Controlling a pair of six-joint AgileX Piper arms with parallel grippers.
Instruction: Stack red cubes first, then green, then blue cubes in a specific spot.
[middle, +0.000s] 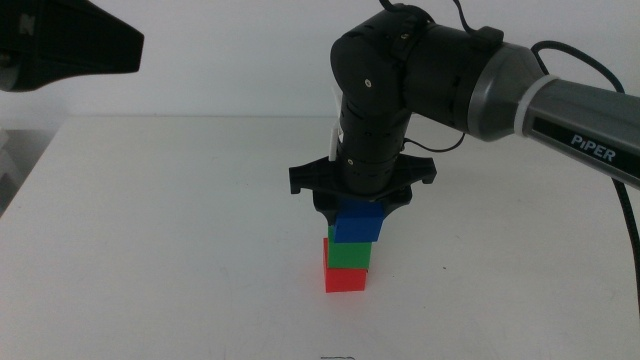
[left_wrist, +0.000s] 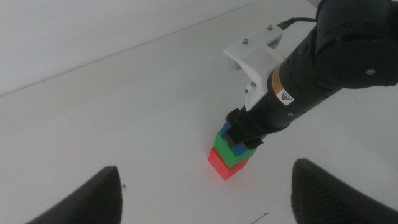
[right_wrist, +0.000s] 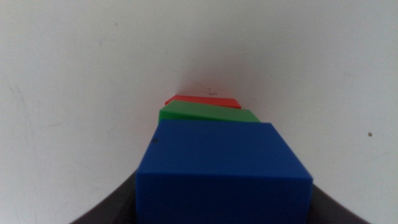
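The red cube (middle: 347, 279) sits on the white tabletop (middle: 180, 230), and the green cube (middle: 349, 255) rests squarely on it. The blue cube (middle: 358, 223) is on top of the green one, shifted slightly right, with my right gripper (middle: 359, 212) reaching down from above and shut on it. In the right wrist view the blue cube (right_wrist: 221, 174) fills the space between the jaws, with the green cube (right_wrist: 208, 113) and red cube (right_wrist: 202, 101) edges showing past it. My left gripper (left_wrist: 204, 173) hangs open and empty high above the table, looking down on the stack.
The left arm (middle: 60, 45) shows as a dark shape in the upper left corner of the middle view. The right arm (middle: 520, 95) stretches in from the right above the stack. The table's left edge (middle: 22, 175) is visible.
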